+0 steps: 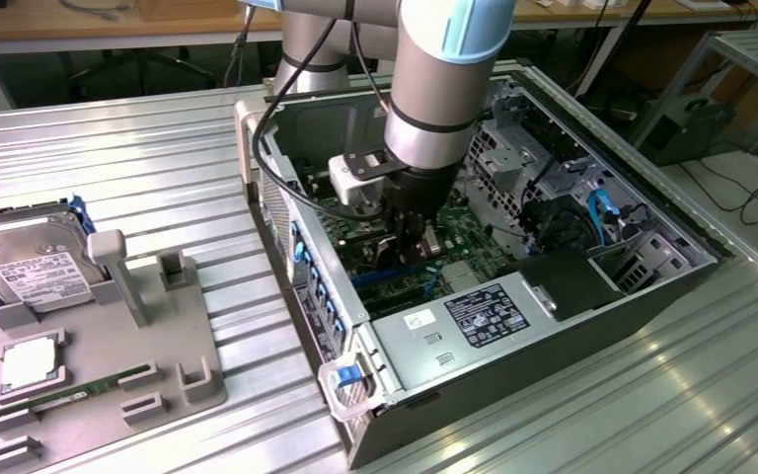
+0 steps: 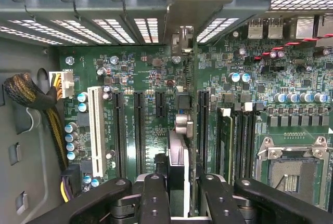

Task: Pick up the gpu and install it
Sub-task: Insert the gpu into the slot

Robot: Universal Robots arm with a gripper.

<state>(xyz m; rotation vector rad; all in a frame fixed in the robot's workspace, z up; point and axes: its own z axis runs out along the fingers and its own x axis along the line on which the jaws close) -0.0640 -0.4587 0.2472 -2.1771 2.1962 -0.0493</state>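
I have my black two-fingered gripper lowered inside the open dark-grey computer case, partly closed on the thin black GPU card, which I hold edge-on between my fingers. The card stands upright over the green motherboard, its silver metal bracket end pointing toward the perforated rear wall of the case. I hold it this way so that its lower edge lines up with a long black expansion slot; from these views I cannot tell whether the edge is already touching the slot or hanging just above it.

Space around the card is tight. Other black slots and a long white slot run parallel on one side, and an empty silver processor socket sits on the other. A braided black-and-yellow cable bundle curls near the case wall.

Outside the case, on the ribbed metal table, a grey parts holder carries a boxy silver hard drive and a slim green memory stick, well apart from my work.
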